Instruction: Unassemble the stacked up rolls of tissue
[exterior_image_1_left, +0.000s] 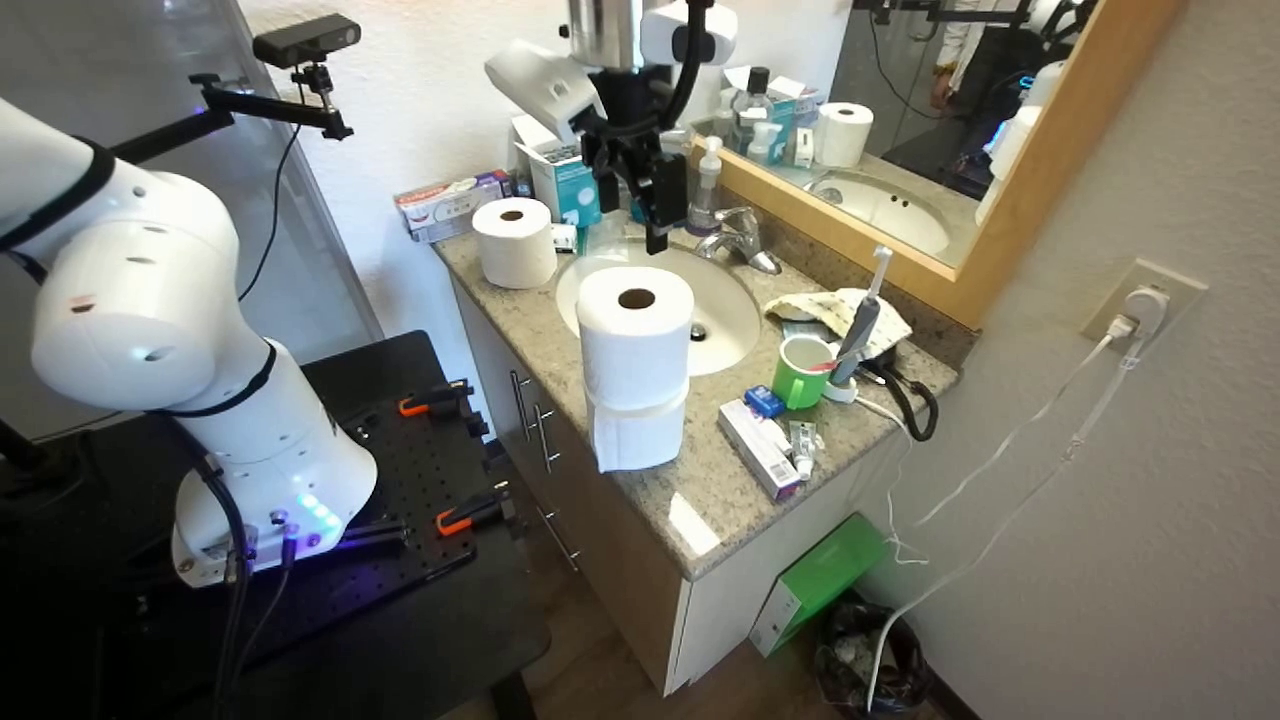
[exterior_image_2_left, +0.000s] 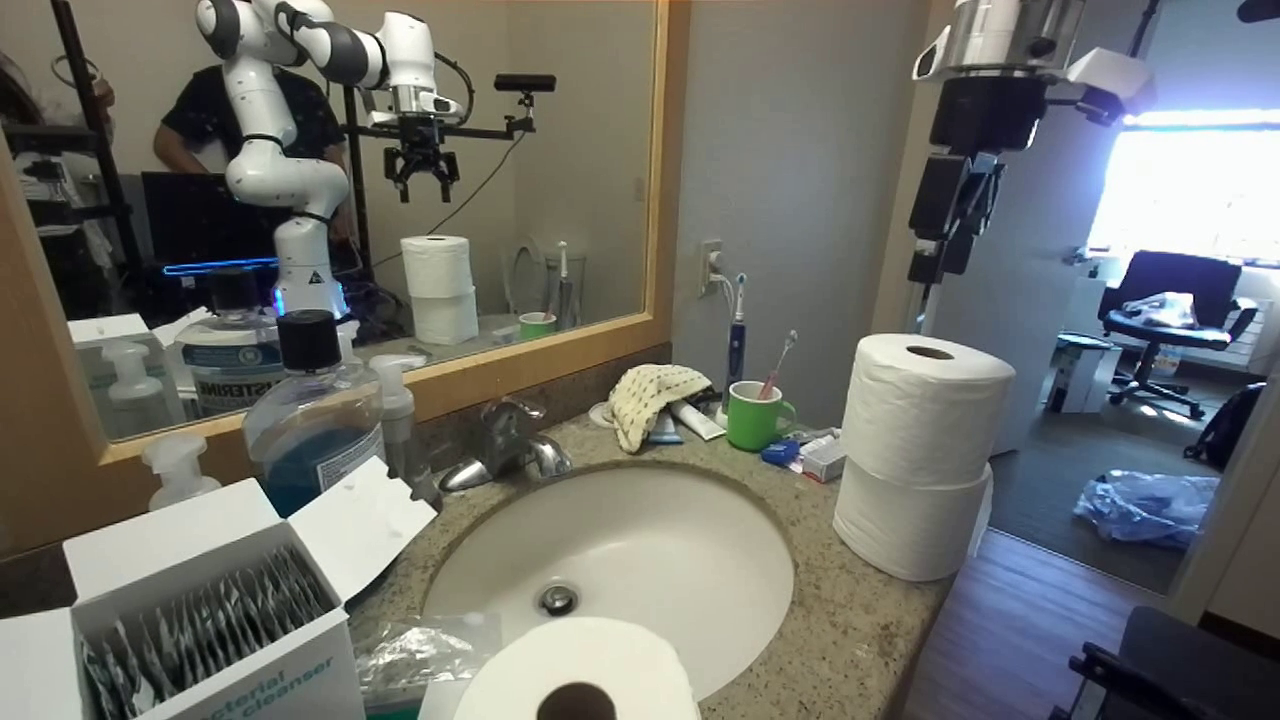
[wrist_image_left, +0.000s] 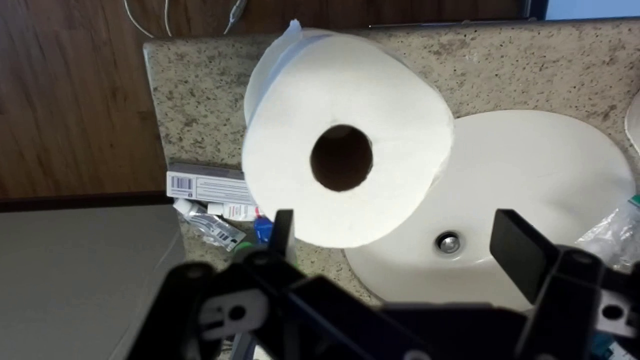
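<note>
Overall, a speckled beige desk (wrist_image_left: 525, 65) with an oval off-white sink (exterior_image_2_left: 640, 550) let into it. Just beside the sink, near the desk's edge, a stack of two tissue rolls (exterior_image_2_left: 920, 440) stands on end. Both look upright and plain matte white in both exterior views; the upper roll (exterior_image_1_left: 635, 350) sits directly on the lower roll (exterior_image_1_left: 640, 437), a curved seam marking the contact. The pincer (wrist_image_left: 392, 230) hangs above the level of the stack's top, its jaws spread wide (clearest in the wrist view, where they stand well apart). A third roll (exterior_image_1_left: 513, 255), same white and also upright, stands singly on the desk across the sink from the stack, near a long printed carton (exterior_image_1_left: 452, 207). Surface notes: the lower roll shows a loose sheet (wrist_image_left: 270, 65) lifting away from its side; the upper roll's rim, seen from above, is slightly out of round. Smallest feature: a dark brown core hole (exterior_image_1_left: 637, 299) near the middle of the upper roll's top face; the third roll shows one too.
</note>
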